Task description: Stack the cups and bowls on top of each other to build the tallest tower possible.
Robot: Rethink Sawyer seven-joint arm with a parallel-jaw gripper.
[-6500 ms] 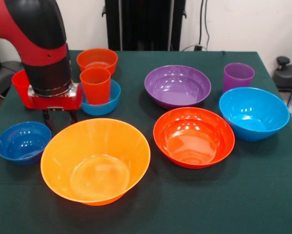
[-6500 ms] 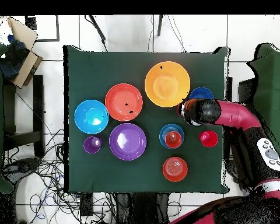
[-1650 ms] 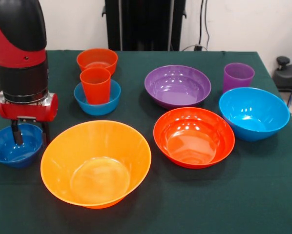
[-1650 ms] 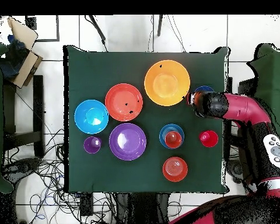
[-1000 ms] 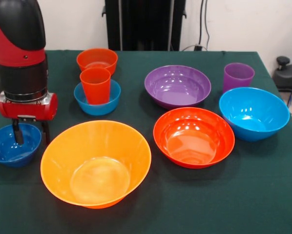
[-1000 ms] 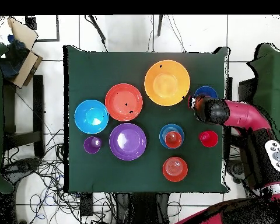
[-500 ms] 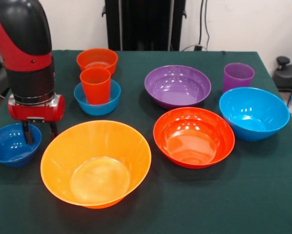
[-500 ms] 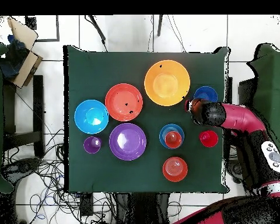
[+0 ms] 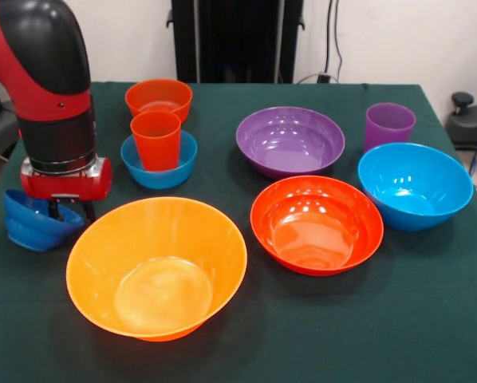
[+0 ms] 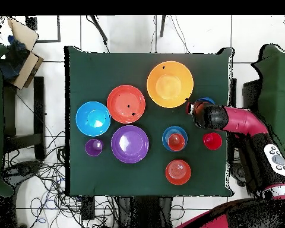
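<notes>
Front view: the gripper (image 9: 67, 214) grips the rim of the small dark blue bowl (image 9: 33, 224), which hangs tilted beside the large yellow-orange bowl (image 9: 156, 266). An orange-red cup (image 9: 156, 140) stands in the small light blue bowl (image 9: 163, 163).

Overhead view: the arm's wrist (image 10: 204, 114) covers most of the dark blue bowl, next to the yellow-orange bowl (image 10: 170, 84).

Front camera faces robot across table (image 9: 430, 335); overhead looks straight down.

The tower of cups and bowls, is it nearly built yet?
Barely started. Only an orange-red cup already sits in the small light blue bowl. The gripper holds the tilted dark blue bowl beside the big yellow-orange bowl, which is empty. The other bowls and cups stand apart.
</notes>
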